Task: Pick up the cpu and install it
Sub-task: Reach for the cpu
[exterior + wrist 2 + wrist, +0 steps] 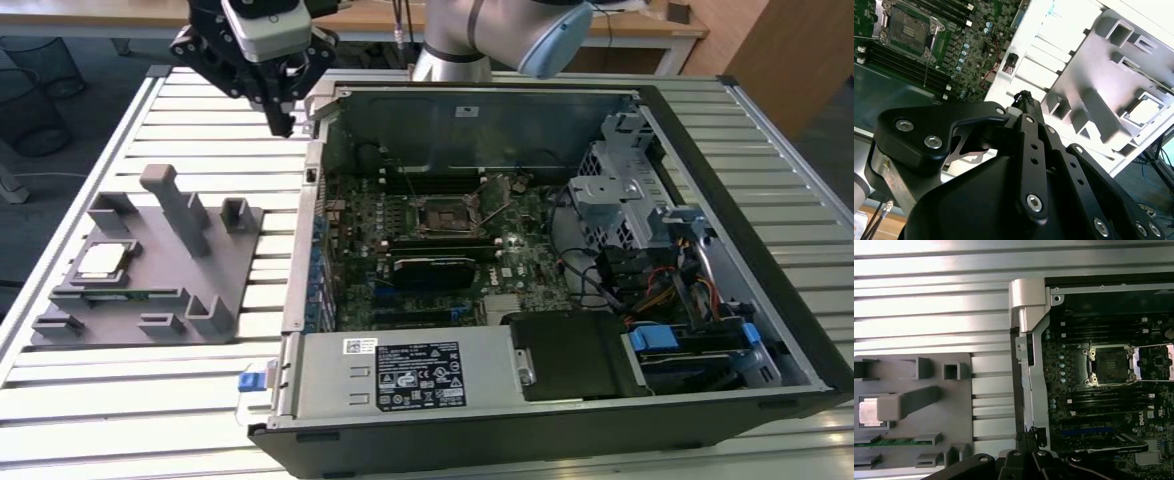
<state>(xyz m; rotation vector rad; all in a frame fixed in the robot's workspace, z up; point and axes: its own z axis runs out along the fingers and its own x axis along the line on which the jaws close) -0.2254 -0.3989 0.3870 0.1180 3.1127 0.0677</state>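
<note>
The gripper (283, 128) hangs above the slatted table (134, 400), just beside the far corner of the open computer case (534, 445) at the exterior view's left, on the side of the grey fixture tray (200, 290). Its fingers are closed together at the tips and hold nothing. The cpu (103, 260) lies flat in a recess of the fixture tray (silvery top upward), well apart from the gripper; both wrist views show it there (1146, 110) (869, 411). Inside the case, the motherboard socket (1109, 365) has its load plate swung aside and its dark inner field exposed.
</note>
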